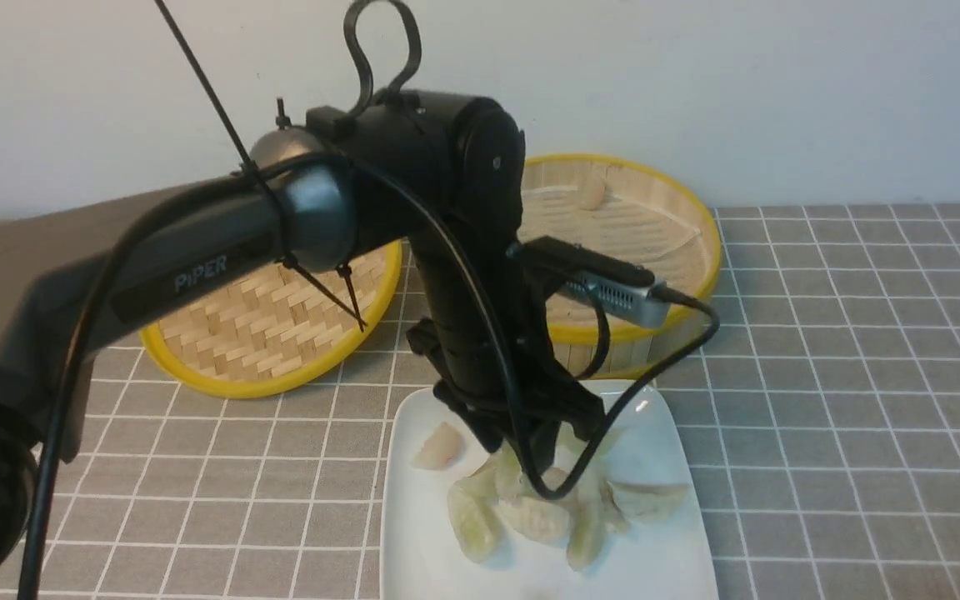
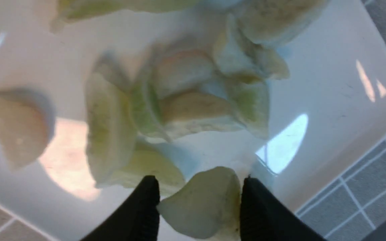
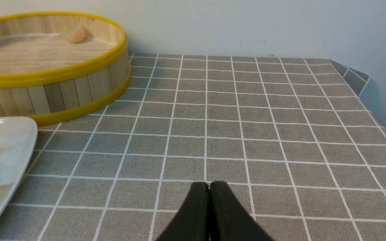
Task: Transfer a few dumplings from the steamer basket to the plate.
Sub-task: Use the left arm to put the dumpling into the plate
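My left gripper (image 1: 534, 454) hangs over the white square plate (image 1: 663, 550). In the left wrist view it (image 2: 200, 181) is shut on a pale green dumpling (image 2: 203, 201), held just above the plate (image 2: 330, 100). A pile of several dumplings (image 1: 530, 508) lies on the plate, with a pinkish one (image 1: 438, 446) apart at its left. The steamer basket (image 1: 688, 242) stands behind the plate with one pinkish dumpling (image 1: 591, 193) at its far wall. My right gripper (image 3: 209, 184) is shut and empty above the tablecloth, right of the basket (image 3: 62, 97) and plate (image 3: 8, 144).
A flat woven lid with a yellow rim (image 1: 272, 333) leans left of the basket. The grey checked tablecloth (image 1: 847, 400) covers the table. A white wall (image 1: 780, 92) stands close behind the basket. The left arm and its cables hide the basket's left part.
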